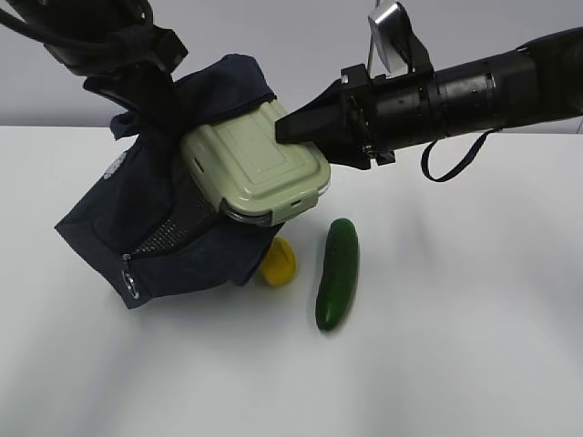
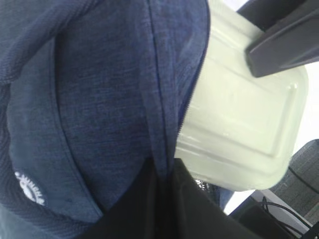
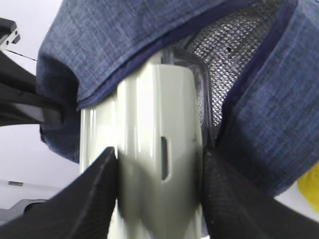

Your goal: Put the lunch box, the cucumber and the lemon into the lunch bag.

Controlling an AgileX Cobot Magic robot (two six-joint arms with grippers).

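The lunch bag (image 1: pixel 155 228) is lying tipped on the white table (image 1: pixel 474 346), mouth turned toward the right arm, and your left gripper (image 1: pixel 150 91) has its jaws pinched down tight on the top flap of fabric, holding that mouth up and open. Keep that flap lifted and taut, because the navy edge is draped right over the near corner of the lid and you don't want it folding inward.

Now the lunch box (image 1: pixel 255 164): its far end is already past the rim, under the flap, while most of the sage-green lid is out in the open. Your right gripper (image 3: pixel 159 174) has it squarely, jaws about half spread and clamped across the box's thin depth, fingers (image 3: pixel 94 194) flat on either side. Good hold. Push straight along the box's long axis, level with the opening, and watch the mesh lining on the left side of the mouth, since a corner could snag there. Don't let go until the box sits well inside; I judge it would slide back out from here.

The cucumber (image 1: pixel 338 273) is on the table just right of the bag, untouched. The lemon (image 1: pixel 280 262) sits beside it, tucked against the bag's lower edge, so keep the bag from dragging over it.
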